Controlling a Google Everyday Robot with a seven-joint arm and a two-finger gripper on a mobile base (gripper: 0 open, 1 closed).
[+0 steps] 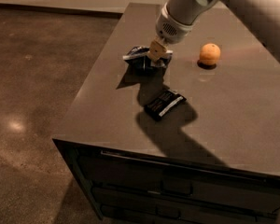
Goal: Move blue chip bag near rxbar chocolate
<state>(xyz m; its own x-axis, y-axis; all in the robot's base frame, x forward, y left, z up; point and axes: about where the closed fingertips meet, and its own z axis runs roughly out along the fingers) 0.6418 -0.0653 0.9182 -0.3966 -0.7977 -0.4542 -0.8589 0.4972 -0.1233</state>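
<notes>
The blue chip bag (136, 59) is crinkled and hangs a little above the dark tabletop (238, 120) near its far left edge, with its shadow on the surface below. My gripper (157, 56) comes down from the upper right and is opening at the bag's right side. The rxbar chocolate (164, 103), a small black wrapper with white stripes, lies flat on the tabletop a short way in front of the bag, to its right and nearer the camera. The arm's shadow falls across it.
An orange fruit (209, 54) sits on the tabletop to the right of the gripper. The table's left edge drops to a brown floor (32, 101). Drawer fronts (177, 185) run below the front edge.
</notes>
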